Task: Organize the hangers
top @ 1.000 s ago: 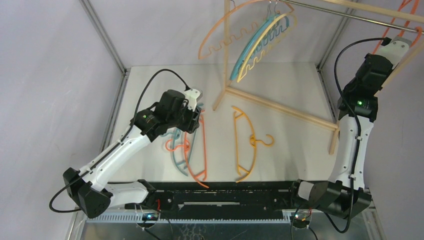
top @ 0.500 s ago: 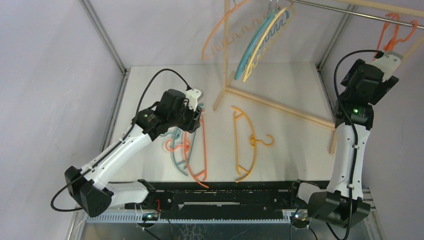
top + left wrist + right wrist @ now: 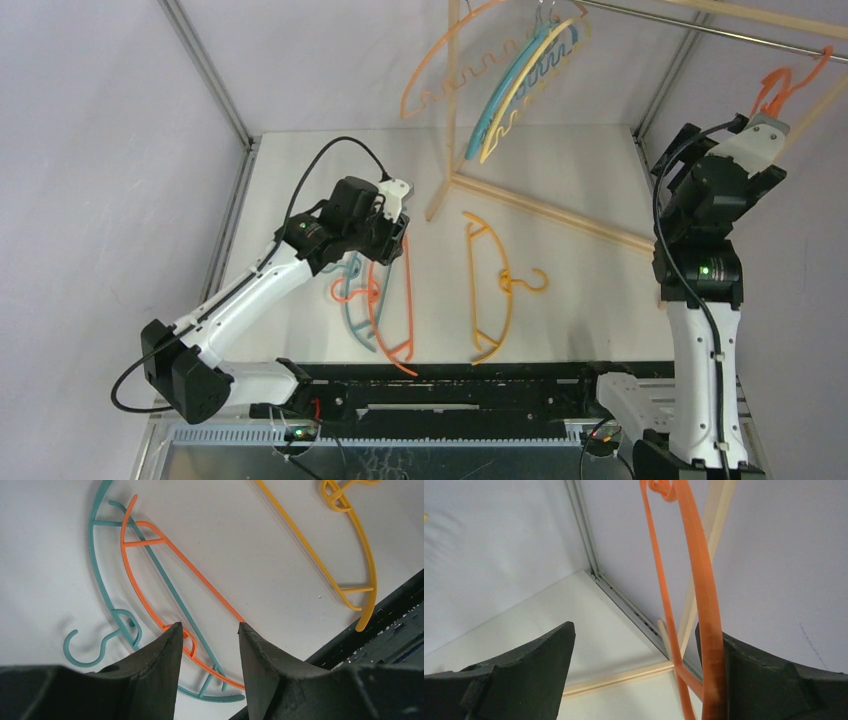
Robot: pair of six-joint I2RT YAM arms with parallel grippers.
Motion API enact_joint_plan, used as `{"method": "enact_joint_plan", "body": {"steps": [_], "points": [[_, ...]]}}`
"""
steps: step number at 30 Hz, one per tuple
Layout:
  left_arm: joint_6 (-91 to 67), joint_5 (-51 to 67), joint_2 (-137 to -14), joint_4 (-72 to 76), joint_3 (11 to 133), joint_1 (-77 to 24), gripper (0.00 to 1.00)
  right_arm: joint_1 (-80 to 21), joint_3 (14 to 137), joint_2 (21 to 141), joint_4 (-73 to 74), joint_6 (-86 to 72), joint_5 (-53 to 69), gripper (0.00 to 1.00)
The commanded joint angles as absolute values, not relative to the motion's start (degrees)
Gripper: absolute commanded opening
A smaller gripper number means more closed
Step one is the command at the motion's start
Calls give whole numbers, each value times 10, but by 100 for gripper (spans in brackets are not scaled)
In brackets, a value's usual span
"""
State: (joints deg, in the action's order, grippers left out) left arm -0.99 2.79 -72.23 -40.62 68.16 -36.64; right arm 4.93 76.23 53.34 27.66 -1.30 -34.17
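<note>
The right claw [image 3: 634, 630] is spread wide, and a thin orange plastic hanger [image 3: 700, 580] hanging beside it brushes 1 finger; backing away could snag and unhook it. The left claw [image 3: 207, 627], half-spread and pinching nothing, hovers well above a second orange hanger [image 3: 200, 575] crossing a teal hanger [image 3: 92, 555] on the white tabletop [image 3: 240, 545]; closing here would catch neither.

The left arm [image 3: 245, 300] and right arm [image 3: 700, 350] are clad in white shells between black joints, each marked by a green light [image 3: 708, 269]. Black cables [image 3: 343, 140] are looped alongside; pincer fingers [image 3: 160, 675] are dark wedges.
</note>
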Motion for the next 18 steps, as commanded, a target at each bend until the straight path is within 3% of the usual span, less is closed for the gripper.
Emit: {"method": "enact_joint_plan", "body": {"steps": [1,18], "points": [[-1,38,-732,-374,691,-361,50,-1,781,502,257,-15,-395,97],[-4,44,-781,-353,693,-357,49,-287,759,445,342,-35,-541,98]]}}
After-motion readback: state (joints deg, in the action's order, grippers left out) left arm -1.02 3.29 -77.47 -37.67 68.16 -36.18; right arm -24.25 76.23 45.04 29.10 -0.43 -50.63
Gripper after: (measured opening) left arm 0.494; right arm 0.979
